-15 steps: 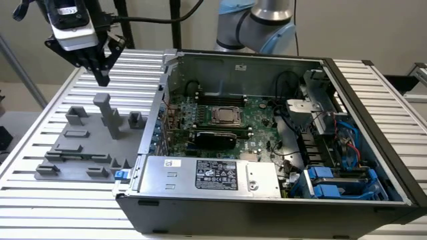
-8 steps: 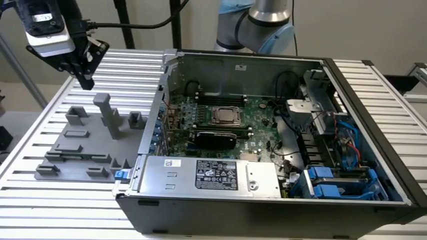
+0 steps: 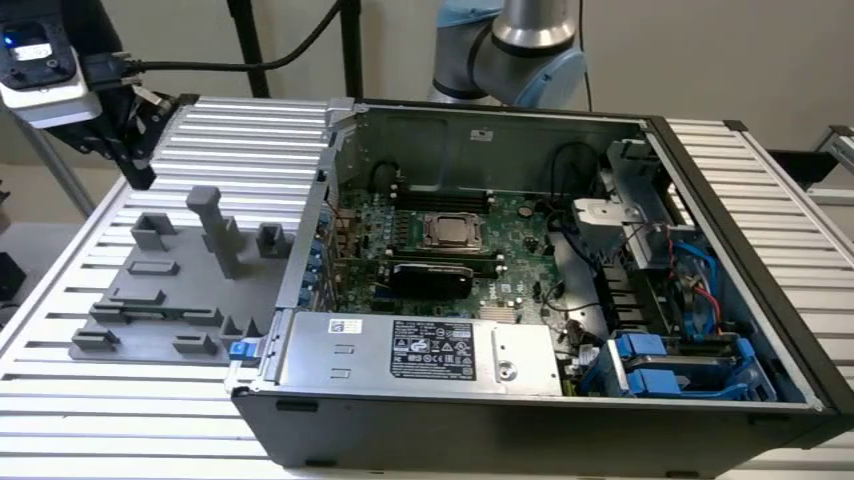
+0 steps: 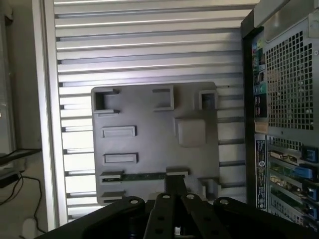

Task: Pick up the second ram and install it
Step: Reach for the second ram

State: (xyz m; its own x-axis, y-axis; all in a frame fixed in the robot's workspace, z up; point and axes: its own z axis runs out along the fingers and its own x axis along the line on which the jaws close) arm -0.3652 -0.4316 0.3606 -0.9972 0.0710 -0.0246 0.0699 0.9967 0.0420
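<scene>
Step in hand looks like the approach for the pick: pincer (image 3: 131, 165) hangs over the table's (image 3: 80, 420) far corner on the exterior view's left, above the grey holder tray (image 3: 167, 290), carrying nothing that shows, and how wide it is I cannot tell. Second ram (image 4: 143, 176) stands on edge in a slot near the tray's edge, not yet lifted. I'd judge a grasp calls for squaring up along its thin top edge. Wrist view gives the green stick and the computer case's (image 3: 787, 330) rear panel; exterior view gives the motherboard (image 3: 514, 225) inside.
</scene>
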